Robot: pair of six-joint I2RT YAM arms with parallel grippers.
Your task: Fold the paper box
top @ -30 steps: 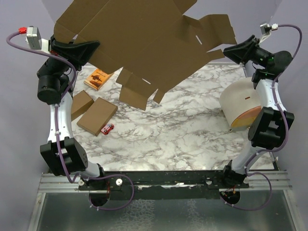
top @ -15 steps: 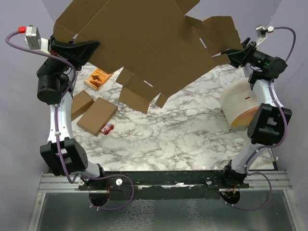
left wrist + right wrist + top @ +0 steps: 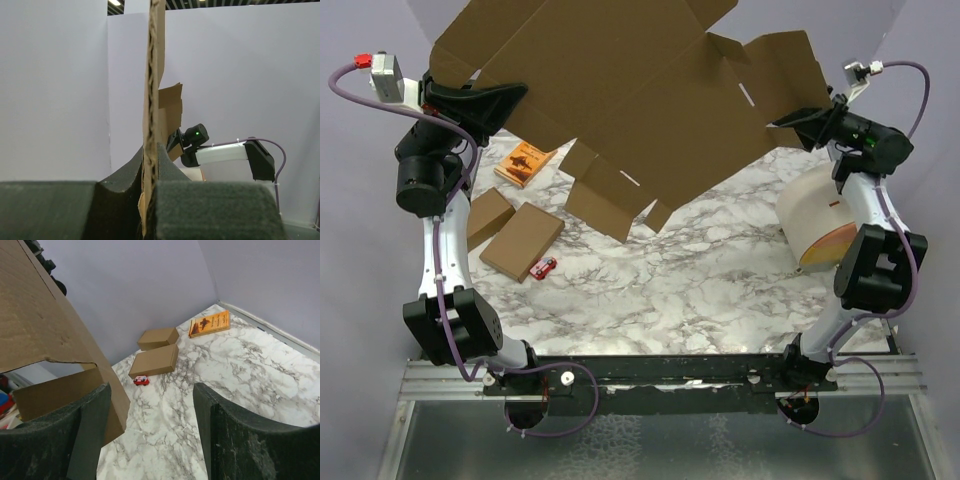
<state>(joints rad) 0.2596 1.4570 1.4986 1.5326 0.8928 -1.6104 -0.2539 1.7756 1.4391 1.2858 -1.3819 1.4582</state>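
The paper box [image 3: 620,90] is a large flat brown die-cut sheet with flaps and slits, held up in the air over the back of the marble table [image 3: 700,270]. My left gripper [image 3: 495,100] is shut on its left edge; in the left wrist view the sheet [image 3: 154,75] stands edge-on, pinched between the foam pads of that gripper [image 3: 150,165]. My right gripper [image 3: 790,118] is open at the sheet's right flaps. In the right wrist view the cardboard [image 3: 35,315] lies beside the left finger, outside the open gripper [image 3: 152,405], and only table shows between the jaws.
An orange book [image 3: 523,163], two small closed cardboard boxes [image 3: 522,240] [image 3: 488,215] and a small red toy [image 3: 545,266] lie at the left of the table. A large pale round drum [image 3: 815,225] stands at the right, by the right arm.
My right gripper has moved left, closing in on the sheet's right flaps. The sheet's hanging lower flaps have shifted slightly. The left gripper has kept its hold.
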